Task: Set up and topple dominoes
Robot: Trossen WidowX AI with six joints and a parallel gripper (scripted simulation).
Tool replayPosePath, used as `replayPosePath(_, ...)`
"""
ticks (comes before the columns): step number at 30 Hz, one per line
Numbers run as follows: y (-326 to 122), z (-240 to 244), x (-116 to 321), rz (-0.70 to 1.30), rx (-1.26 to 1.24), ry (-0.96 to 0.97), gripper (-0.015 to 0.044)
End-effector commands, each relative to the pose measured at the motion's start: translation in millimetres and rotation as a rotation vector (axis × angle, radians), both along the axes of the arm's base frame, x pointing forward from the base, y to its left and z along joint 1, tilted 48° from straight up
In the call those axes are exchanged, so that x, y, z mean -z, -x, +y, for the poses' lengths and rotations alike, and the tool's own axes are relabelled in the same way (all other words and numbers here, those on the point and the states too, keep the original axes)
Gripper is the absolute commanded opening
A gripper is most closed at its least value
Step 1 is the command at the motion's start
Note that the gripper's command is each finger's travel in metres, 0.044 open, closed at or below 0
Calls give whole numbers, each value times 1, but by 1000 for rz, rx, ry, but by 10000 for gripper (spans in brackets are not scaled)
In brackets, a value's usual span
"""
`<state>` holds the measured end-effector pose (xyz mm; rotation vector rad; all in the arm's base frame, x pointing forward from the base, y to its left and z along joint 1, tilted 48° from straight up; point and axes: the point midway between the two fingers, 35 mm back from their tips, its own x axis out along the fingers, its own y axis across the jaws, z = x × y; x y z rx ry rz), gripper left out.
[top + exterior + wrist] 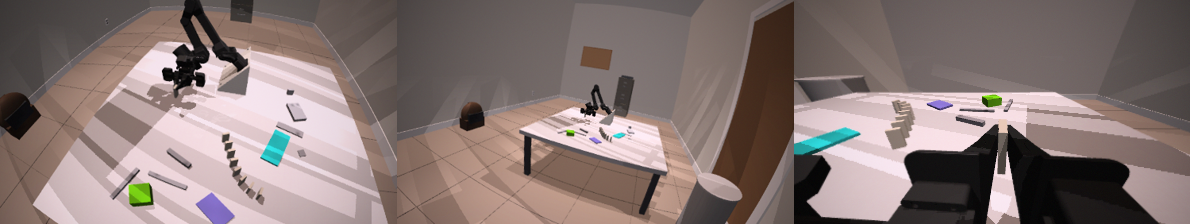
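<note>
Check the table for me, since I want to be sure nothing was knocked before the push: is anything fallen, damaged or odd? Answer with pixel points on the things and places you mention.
Nothing stands out as fallen or damaged. The row of dominoes [233,162] [604,133] [900,123] stands upright in a curve, and the gripper [175,90] [1002,128] holds one domino [1002,145] away from it.

Beside the green block [140,194] [570,133] [992,100], the purple sheet [215,208] [595,140] [940,104] is losing its near corner to the top view's lower edge
</note>
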<state>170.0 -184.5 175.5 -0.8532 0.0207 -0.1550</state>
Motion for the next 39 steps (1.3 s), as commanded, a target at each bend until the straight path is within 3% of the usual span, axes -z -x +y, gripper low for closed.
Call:
replayPosePath(1,0,-6,4,6,-3,6,21)
replayPosePath(39,1,-47,54,39,8,6,21)
